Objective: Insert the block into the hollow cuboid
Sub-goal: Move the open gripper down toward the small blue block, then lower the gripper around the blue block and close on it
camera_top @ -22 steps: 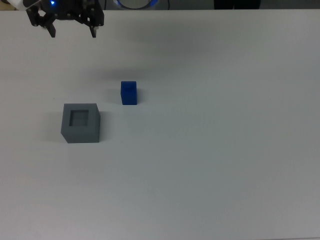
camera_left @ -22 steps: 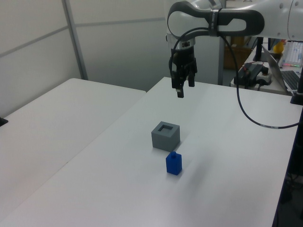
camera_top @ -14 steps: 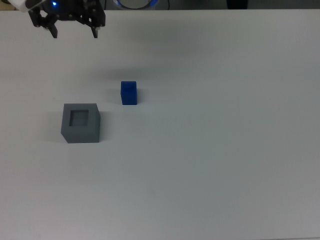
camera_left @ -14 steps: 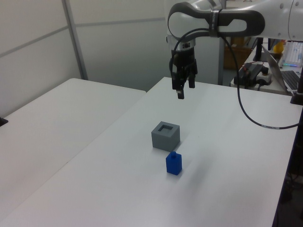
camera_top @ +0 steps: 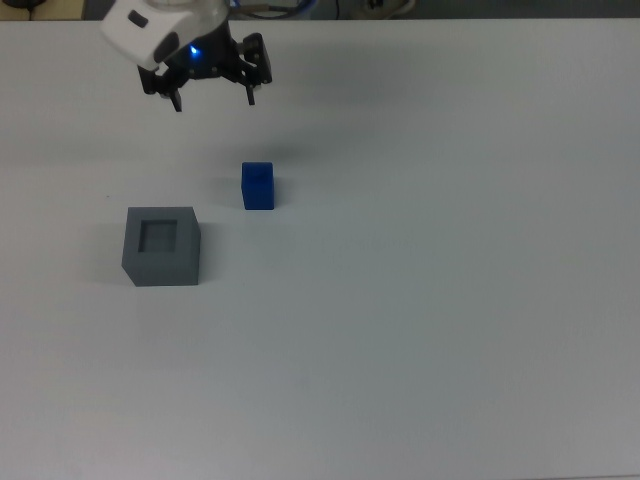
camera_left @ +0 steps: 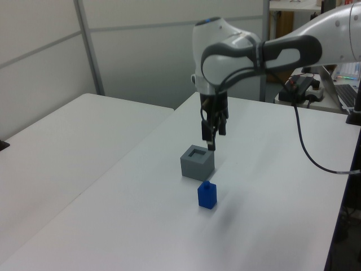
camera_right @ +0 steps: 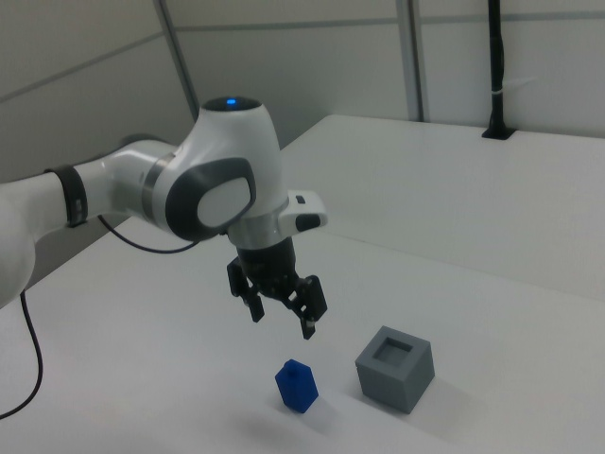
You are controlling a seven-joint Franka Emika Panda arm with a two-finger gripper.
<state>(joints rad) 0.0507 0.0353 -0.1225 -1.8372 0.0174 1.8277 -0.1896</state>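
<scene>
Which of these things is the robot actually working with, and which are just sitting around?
Part of the job:
blue block
grey hollow box
gripper, fingers open, empty, above the table

Just lying about:
second table
cluttered desk behind the arm

White tables (camera_left: 84, 147), grey panelled walls (camera_left: 141, 51)

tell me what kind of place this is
Probably a robotics lab: a robot arm with an open claw hangs over a bare white table holding only a blue block and a grey hollow cuboid.
</scene>
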